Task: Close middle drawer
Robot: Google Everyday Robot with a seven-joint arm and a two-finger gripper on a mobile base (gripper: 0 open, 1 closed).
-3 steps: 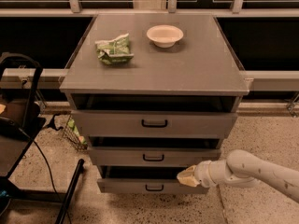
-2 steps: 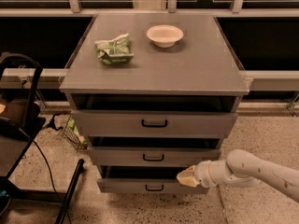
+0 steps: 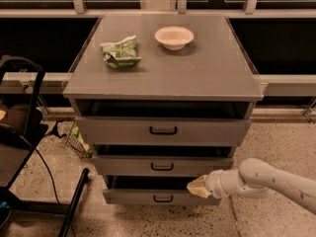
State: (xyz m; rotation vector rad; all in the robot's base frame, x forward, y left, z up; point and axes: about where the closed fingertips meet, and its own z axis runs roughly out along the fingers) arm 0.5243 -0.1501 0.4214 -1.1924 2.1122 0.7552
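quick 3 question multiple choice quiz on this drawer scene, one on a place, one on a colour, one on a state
1. Where is the pincer?
A high at the left
B low at the right, by the lowest drawer
C top centre

2. What colour is the crumpled bag?
A red
B blue
C green

3. The middle drawer is:
A slightly open
B flush shut
C taken out

Answers:
1 B, it sits at the lowest drawer's right end, just under the middle drawer.
2 C, the wrapper is plainly green.
3 A, a dark gap shows above its front.
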